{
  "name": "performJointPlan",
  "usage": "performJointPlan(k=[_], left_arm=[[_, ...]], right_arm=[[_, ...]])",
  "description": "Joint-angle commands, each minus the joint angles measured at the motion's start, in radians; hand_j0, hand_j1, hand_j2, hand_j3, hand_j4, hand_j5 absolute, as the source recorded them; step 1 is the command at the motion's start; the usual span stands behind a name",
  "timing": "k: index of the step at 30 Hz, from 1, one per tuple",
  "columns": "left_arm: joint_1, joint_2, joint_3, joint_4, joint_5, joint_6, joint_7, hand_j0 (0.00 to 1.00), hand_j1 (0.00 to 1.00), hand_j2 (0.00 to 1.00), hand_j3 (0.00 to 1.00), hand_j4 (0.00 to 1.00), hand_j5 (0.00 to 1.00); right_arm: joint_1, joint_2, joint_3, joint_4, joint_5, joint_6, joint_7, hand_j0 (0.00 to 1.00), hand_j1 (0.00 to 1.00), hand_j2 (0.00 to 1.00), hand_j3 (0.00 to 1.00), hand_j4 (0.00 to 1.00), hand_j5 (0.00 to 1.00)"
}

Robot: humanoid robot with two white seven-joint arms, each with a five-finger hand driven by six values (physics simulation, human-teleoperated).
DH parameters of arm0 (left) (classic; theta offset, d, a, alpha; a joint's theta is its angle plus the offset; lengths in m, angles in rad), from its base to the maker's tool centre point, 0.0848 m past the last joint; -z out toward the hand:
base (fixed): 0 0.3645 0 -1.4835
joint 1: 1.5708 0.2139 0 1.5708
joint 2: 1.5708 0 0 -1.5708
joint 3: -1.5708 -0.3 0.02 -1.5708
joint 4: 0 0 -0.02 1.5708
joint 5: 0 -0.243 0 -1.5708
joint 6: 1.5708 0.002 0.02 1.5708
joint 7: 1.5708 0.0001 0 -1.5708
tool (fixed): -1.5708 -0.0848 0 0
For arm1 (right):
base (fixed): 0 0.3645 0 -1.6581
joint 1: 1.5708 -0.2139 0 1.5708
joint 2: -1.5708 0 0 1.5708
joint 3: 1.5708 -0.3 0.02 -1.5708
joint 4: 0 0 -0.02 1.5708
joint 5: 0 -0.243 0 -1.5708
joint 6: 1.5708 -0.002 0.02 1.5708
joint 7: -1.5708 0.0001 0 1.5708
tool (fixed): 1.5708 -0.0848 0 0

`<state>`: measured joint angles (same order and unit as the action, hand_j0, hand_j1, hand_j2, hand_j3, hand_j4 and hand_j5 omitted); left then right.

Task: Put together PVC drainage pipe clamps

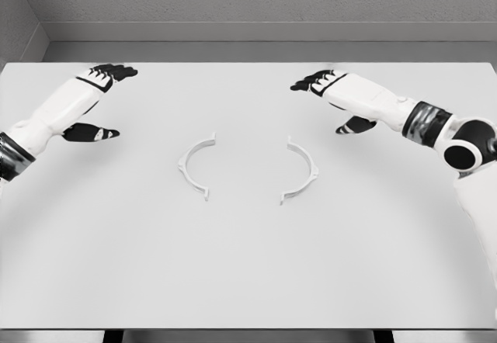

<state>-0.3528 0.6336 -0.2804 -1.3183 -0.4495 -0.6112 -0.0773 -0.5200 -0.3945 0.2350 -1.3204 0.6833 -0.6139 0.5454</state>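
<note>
Left hand [99, 98] hovering, fingers spread, empty | right hand [334, 95] likewise | between your hands, two white curved plastic clamp halves [196, 165] [300, 170] lying on white tabletop [248, 265], hollows facing, inviting you to close them.

- Illumination is bright, even and diffuse; no single source direction is evident.
- The white table [248, 265] renders near-uniform, without glare or hotspots.
- Shadows are faint: a thin soft edge sits beneath each clamp half [196, 166], which has low contrast against the surface.
- The black fingers of the left hand [97, 98] and right hand [334, 95] read clearly.
- Focus is sharp across the frame; no motion blur.
- The table edges stay straight; no visible edge distortion.
</note>
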Motion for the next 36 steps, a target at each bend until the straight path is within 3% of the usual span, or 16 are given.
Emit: performJointPlan(k=[1,7,9,16,25,30,36], left_arm=[[0.000,-0.006,-0.025,-0.032,0.005,0.000,0.001,1.00,1.00,1.00,1.00,1.00,1.00],[0.008,-0.003,-0.066,-0.039,0.002,0.000,0.001,1.00,1.00,1.00,1.00,1.00,1.00],[0.009,-0.005,-0.072,-0.039,-0.005,0.000,0.001,1.00,1.00,1.00,1.00,1.00,1.00],[0.025,-0.005,-0.111,-0.059,-0.017,0.000,0.001,1.00,1.00,1.00,1.00,1.00,1.00],[0.014,-0.028,-0.134,-0.047,-0.044,0.000,0.001,1.00,1.00,1.00,1.00,1.00,1.00],[-0.005,-0.055,-0.134,0.013,-0.046,0.000,0.001,1.00,1.00,1.00,1.00,1.00,1.00],[-0.025,-0.092,-0.143,0.040,-0.067,0.000,0.001,1.00,1.00,1.00,1.00,1.00,1.00]], right_arm=[[0.000,-0.007,0.033,0.015,0.021,0.003,0.002,1.00,1.00,1.00,1.00,1.00,1.00],[0.035,-0.069,0.030,-0.042,0.005,0.003,0.001,1.00,1.00,1.00,1.00,1.00,1.00],[0.100,-0.072,0.029,-0.108,0.008,0.003,0.002,1.00,1.00,1.00,1.00,1.00,1.00],[0.144,-0.095,0.024,-0.217,0.005,0.003,0.001,1.00,1.00,1.00,1.00,1.00,1.00],[0.161,-0.084,0.038,-0.214,0.010,0.003,0.004,1.00,1.00,1.00,1.00,1.00,1.00],[0.152,-0.076,0.078,-0.209,0.012,0.003,0.004,1.00,1.00,1.00,1.00,1.00,1.00],[0.130,-0.076,0.093,-0.149,0.016,0.003,0.004,1.00,1.00,1.00,1.00,1.00,1.00]])
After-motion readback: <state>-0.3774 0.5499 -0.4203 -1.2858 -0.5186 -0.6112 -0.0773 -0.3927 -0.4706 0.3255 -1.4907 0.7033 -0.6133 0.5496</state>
